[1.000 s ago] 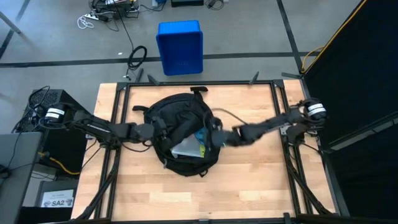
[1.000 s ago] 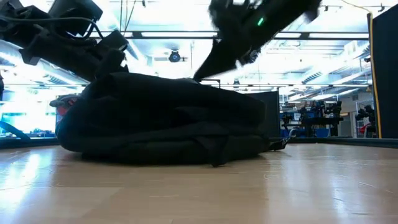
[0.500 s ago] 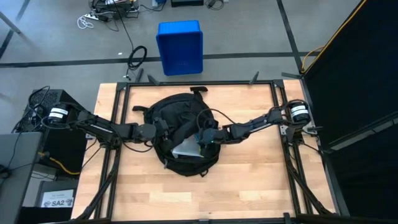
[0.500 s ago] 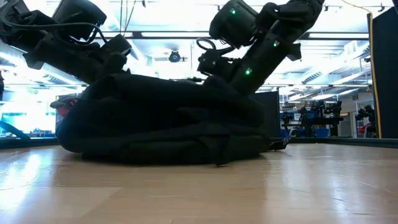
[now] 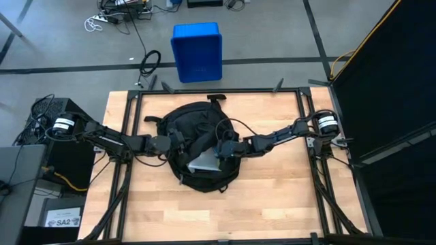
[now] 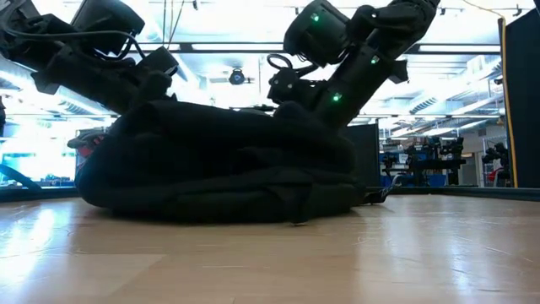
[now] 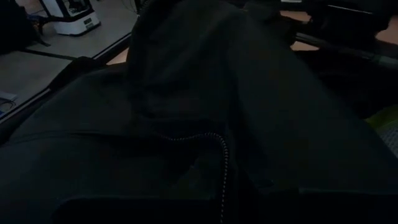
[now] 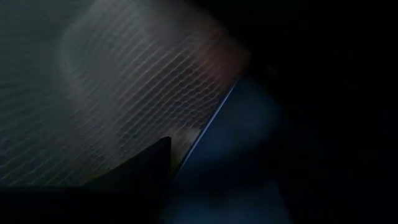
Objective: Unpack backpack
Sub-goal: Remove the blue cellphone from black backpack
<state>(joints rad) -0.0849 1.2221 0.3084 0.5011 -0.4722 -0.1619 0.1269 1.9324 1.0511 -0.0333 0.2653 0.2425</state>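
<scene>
The backpack (image 5: 197, 143) is lying flat near the middle of the bench (image 5: 272, 204), somewhat toward its far edge, with its opening facing up. The left claw (image 5: 174, 144) is resting at the pack's left rim, closed tight and pinching the black fabric there; its wrist view is filling with dark cloth and a line of zipper (image 7: 222, 163) running across it. The right claw (image 5: 221, 150) is reaching in from the right side and dipping into the opening, right beside a pale flat item (image 5: 203, 162) lying inside. From its wrist, a white mesh surface (image 8: 112, 87) is sitting close up next to something blue (image 8: 242, 149), with one dark finger (image 8: 140, 168) showing against the mesh. How wide this claw is standing I cannot tell, nor whether it is gripping anything. A blue bin (image 5: 197, 52) is standing on the floor beyond the far edge.
</scene>
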